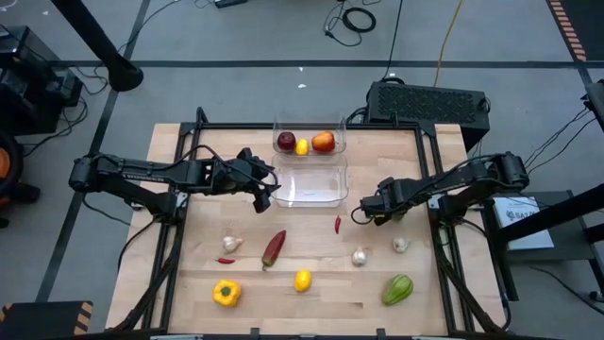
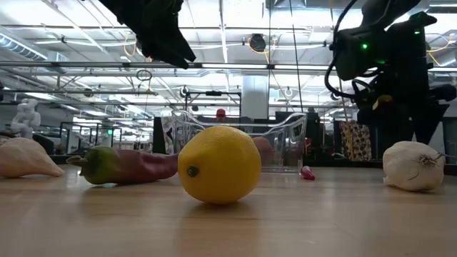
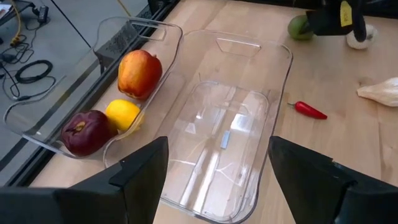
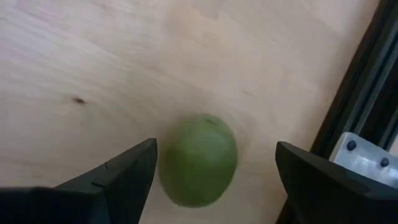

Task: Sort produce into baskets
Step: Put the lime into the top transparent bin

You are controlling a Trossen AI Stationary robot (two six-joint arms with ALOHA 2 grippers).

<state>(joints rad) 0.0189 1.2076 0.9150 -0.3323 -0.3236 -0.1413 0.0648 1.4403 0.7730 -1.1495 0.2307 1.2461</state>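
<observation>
Nearest your low camera sits a lemon. Your left gripper hangs spread and empty beside the near basket; the right gripper, spread too, faces the green lime, which may roll off your fingers.

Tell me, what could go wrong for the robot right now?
The right gripper is open, and its wrist view shows the round green lime ahead; being rounded, it might roll or slip when squeezed. The left gripper, also open, hangs at the edge of the empty clear plastic bin, so a careless move could nudge that light bin. The small red chilli is thin and may be hard to pinch.
</observation>
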